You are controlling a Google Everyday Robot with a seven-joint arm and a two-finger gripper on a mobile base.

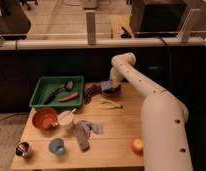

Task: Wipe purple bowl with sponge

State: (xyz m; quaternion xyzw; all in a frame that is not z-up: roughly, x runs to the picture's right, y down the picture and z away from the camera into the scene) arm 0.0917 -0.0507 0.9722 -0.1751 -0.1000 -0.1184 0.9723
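Hovering over one purple bowl (114,91), one gripper (110,85), fingers clamped on one blue sponge (105,86), beside one green tray (56,79)
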